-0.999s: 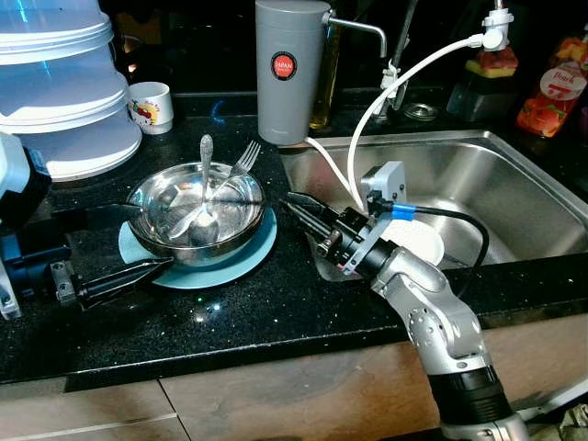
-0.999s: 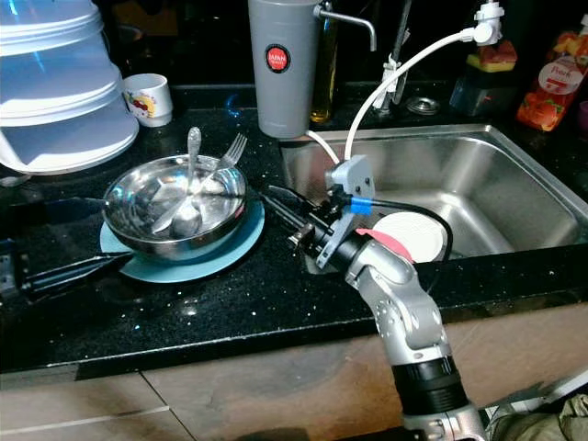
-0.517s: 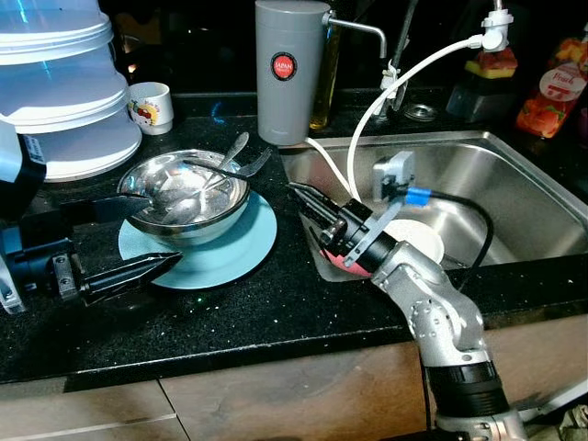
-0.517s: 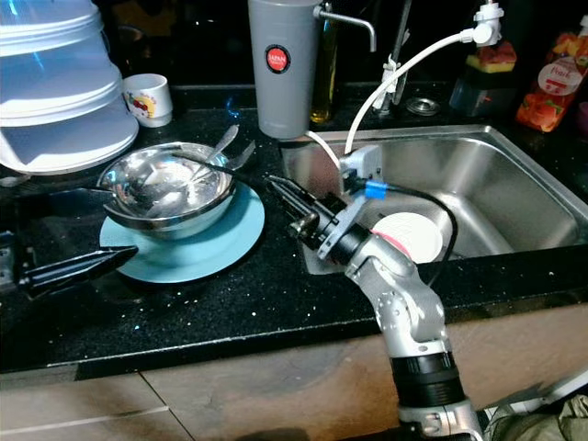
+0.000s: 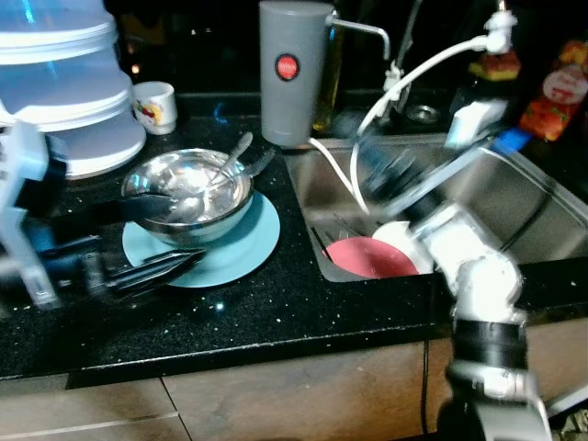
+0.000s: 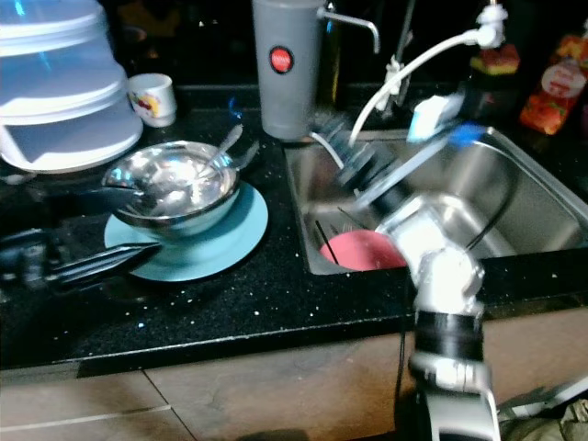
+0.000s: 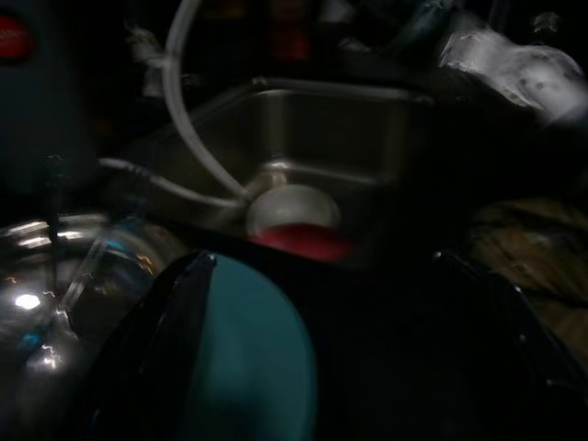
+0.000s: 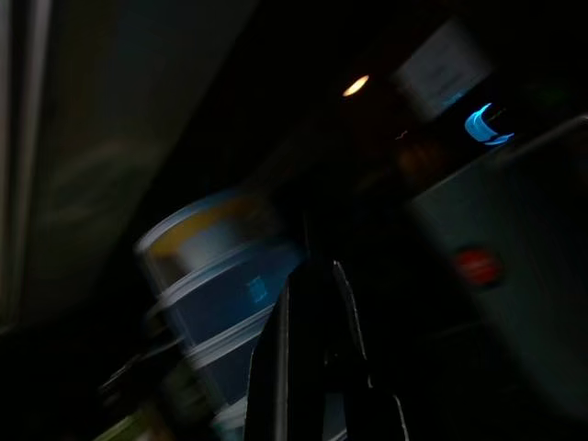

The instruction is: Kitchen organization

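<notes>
- A black stone worktop (image 5: pixel 276 312) runs across the lower half of the frame, with a steel sink (image 5: pixel 542 197) set into it at right.
- A stack of white plastic containers (image 5: pixel 64 83) fills the upper left corner; a grey water filter jug (image 5: pixel 294 69) stands at top centre beside a small white cup (image 5: pixel 153 106).
- The right arm, blurred in motion, rises over the sink at centre right. Its right hand (image 6: pixel 338 138) points toward the jug, and the right wrist view suggests the fingers lie pressed together, gripping nothing.
- A steel bowl (image 5: pixel 188 193) holding a spoon and a fork (image 5: pixel 234 161) sits on a blue plate (image 5: pixel 248 248), left of centre.
- The left hand (image 5: pixel 161 239) is spread around the bowl at lower left, one finger over its rim, one clear of the plate.
- The bowl looks light, rigid and slippery; the loose cutlery may rattle or slide, so a rim grip seems safest.
- A pink plate (image 5: pixel 367 257) and a white one (image 5: pixel 400 241) lie in the sink's near corner.
</notes>
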Controlling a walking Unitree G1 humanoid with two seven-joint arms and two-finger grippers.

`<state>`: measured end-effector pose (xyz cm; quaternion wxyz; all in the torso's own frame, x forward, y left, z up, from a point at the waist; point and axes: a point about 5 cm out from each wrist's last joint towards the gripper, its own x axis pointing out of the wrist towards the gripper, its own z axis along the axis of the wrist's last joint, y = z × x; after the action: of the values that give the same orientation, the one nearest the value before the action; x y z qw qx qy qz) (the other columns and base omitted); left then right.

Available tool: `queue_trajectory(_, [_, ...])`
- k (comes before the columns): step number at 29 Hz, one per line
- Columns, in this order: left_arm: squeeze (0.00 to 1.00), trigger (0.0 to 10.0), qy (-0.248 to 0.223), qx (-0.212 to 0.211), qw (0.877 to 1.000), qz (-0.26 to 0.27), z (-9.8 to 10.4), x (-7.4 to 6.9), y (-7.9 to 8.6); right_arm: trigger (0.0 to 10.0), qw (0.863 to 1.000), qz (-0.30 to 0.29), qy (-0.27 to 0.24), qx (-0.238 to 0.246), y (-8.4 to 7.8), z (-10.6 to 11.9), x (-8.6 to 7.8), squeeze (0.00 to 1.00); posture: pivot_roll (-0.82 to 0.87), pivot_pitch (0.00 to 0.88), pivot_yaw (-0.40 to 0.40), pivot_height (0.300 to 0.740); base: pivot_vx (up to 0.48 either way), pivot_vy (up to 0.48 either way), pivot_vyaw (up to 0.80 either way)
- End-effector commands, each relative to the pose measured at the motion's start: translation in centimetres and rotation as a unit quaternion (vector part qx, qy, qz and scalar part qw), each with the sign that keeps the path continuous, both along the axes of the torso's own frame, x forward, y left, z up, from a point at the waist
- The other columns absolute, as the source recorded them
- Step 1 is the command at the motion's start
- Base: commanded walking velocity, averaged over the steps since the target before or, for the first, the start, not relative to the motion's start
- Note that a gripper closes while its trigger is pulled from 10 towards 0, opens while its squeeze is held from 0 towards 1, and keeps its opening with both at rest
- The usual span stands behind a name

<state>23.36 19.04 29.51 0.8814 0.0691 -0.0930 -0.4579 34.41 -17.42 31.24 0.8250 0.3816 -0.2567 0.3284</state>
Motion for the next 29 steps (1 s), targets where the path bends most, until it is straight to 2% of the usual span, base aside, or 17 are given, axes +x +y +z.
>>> queue_trajectory(1, [0.0, 10.0, -0.005, 0.022, 1.0, 0.01, -1.3, 1.3, -1.8, 0.0, 0.998, -0.064, 0.021, 0.002, -1.5, -0.8, 0.7, 0.0, 0.08, 0.076, -0.029, 0.74, 0.0, 0.0, 0.0])
queue_trajectory(2, [0.0, 10.0, -0.009, 0.04, 0.999, 0.017, -2.8, 3.0, -3.9, 0.0, 0.993, -0.115, 0.027, 0.011, -2.8, -0.8, 0.8, 0.0, 0.07, 0.075, -0.013, 0.74, 0.0, 0.0, 0.0])
queue_trajectory(5, [0.0, 10.0, -0.01, 0.023, 1.0, 0.007, -2.8, 3.8, -5.0, 0.0, 0.991, -0.131, 0.026, 0.012, -3.2, -0.7, 0.7, 0.0, 0.06, 0.078, -0.012, 0.74, 0.0, 0.0, 0.0])
queue_trajectory(9, [0.0, 10.0, -0.031, 0.012, 0.999, 0.004, -1.7, 5.7, -6.8, 0.0, 0.981, -0.179, 0.033, -0.071, -3.3, -1.2, 0.6, 0.0, 0.05, 0.085, -0.007, 0.74, 0.0, 0.0, 0.0])
queue_trajectory(10, [0.0, 10.0, -0.031, 0.012, 0.999, 0.004, -1.7, 5.7, -6.8, 0.0, 0.981, -0.179, 0.033, -0.071, -3.3, -1.2, 0.6, 0.0, 0.05, 0.085, -0.007, 0.74, 0.0, 0.0, 0.0])
queue_trajectory(11, [0.0, 10.0, -0.031, 0.012, 0.999, 0.01, -1.6, 6.1, -7.0, 0.0, 0.973, -0.199, 0.038, -0.109, -3.3, -1.6, 0.8, 0.0, 0.05, 0.089, -0.006, 0.74, 0.0, 0.0, 0.0])
queue_trajectory(12, [0.0, 10.0, -0.031, 0.012, 0.999, 0.01, -1.6, 6.1, -7.0, 0.0, 0.973, -0.199, 0.038, -0.109, -3.3, -1.6, 0.8, 0.0, 0.05, 0.089, -0.006, 0.74, 0.0, 0.0, 0.0])
queue_trajectory(15, [0.0, 10.0, -0.047, 0.032, 0.998, 0.033, -1.8, 7.3, -7.7, 0.0, 0.945, -0.239, 0.039, -0.219, -2.7, -2.6, 1.5, 0.0, 0.05, 0.092, 0.001, 0.74, 0.0, 0.0, 0.0])
queue_trajectory(17, [0.0, 10.0, -0.052, 0.042, 0.997, 0.039, -2.1, 7.8, -7.8, 0.0, 0.92, -0.248, 0.044, -0.301, -2.0, -3.7, 1.9, 0.0, 0.04, 0.098, 0.016, 0.74, 0.0, 0.0, 0.0])
queue_trajectory(19, [0.0, 10.0, -0.05, 0.039, 0.997, 0.04, -2.2, 7.9, -8.0, 0.0, 0.898, -0.247, 0.049, -0.359, -1.4, -4.6, 2.0, 0.0, 0.04, 0.098, 0.016, 0.74, 0.0, 0.0, 0.0])
queue_trajectory(20, [0.0, 10.0, -0.05, 0.039, 0.997, 0.04, -2.2, 7.9, -8.0, 0.0, 0.898, -0.247, 0.049, -0.359, -1.4, -4.6, 2.0, 0.0, 0.04, 0.098, 0.016, 0.74, 0.0, 0.0, 0.0])
queue_trajectory(22, [0.0, 10.0, -0.049, 0.042, 0.997, 0.038, -2.3, 8.1, -8.3, 0.0, 0.873, -0.24, 0.052, -0.421, -0.8, -5.6, 1.9, 0.0, 0.03, 0.101, 0.012, 0.74, 0.0, 0.0, 0.0])
queue_trajectory(23, [0.0, 10.0, -0.049, 0.042, 0.997, 0.038, -2.3, 8.1, -8.3, 0.0, 0.873, -0.24, 0.052, -0.421, -0.8, -5.6, 1.9, 0.0, 0.03, 0.101, 0.012, 0.74, 0.0, 0.0, 0.0])
queue_trajectory(25, [0.0, 10.0, -0.047, 0.04, 0.997, 0.037, -2.5, 8.2, -8.4, 0.0, 0.842, -0.234, 0.059, -0.482, -0.6, -7.0, 2.0, 0.0, 0.03, 0.104, 0.008, 0.74, 0.0, 0.0, 0.0])
queue_trajectory(26, [0.0, 10.0, -0.047, 0.04, 0.997, 0.037, -2.5, 8.2, -8.4, 0.0, 0.842, -0.234, 0.059, -0.482, -0.6, -7.0, 2.0, 0.0, 0.03, 0.104, 0.008, 0.74, 0.0, 0.0, 0.0])
queue_trajectory(28, [0.0, 10.0, -0.039, 0.034, 0.998, 0.03, -3.0, 8.1, -8.8, 0.0, 0.815, -0.23, 0.059, -0.529, -0.4, -8.2, 2.3, 0.0, 0.04, 0.104, 0.003, 0.74, 0.0, 0.0, 0.0])
queue_trajectory(29, [0.0, 10.0, -0.039, 0.034, 0.998, 0.03, -3.0, 8.1, -8.8, 0.0, 0.815, -0.23, 0.059, -0.529, -0.4, -8.2, 2.3, 0.0, 0.04, 0.104, 0.003, 0.74, 0.0, 0.0, 0.0])
